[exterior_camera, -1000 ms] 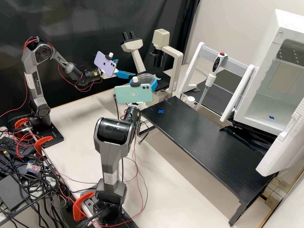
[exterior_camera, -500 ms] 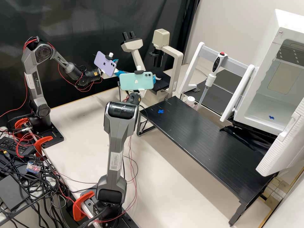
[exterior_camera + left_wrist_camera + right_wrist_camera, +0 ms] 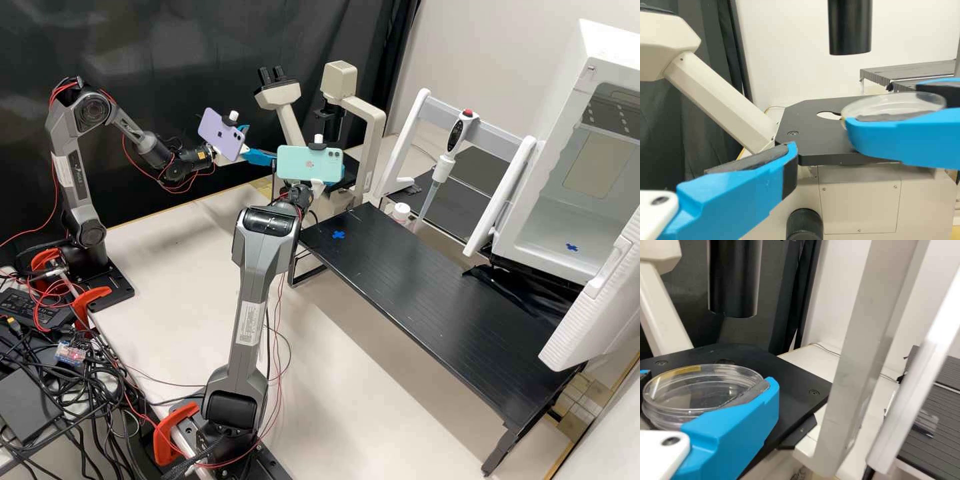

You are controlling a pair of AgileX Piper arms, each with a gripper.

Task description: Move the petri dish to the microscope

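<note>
High view, left to right: left gripper (image 3: 262, 143), microscope (image 3: 279, 97), right gripper (image 3: 325, 189) with the petri dish (image 3: 690, 395), black rack (image 3: 413, 280), white cabinet (image 3: 603, 60).
The left gripper's jaws are spread wide beside the microscope; in the left wrist view the other arm's jaws pinch the dish from both sides, near the black stage (image 3: 815, 145). The right wrist view likewise shows the dish, clear and roughly level, between the right gripper's jaws, below the dark cylinder (image 3: 733, 280); whether it touches the stage I cannot tell. Farther right, a pipette (image 3: 443, 168) stands behind the rack.
</note>
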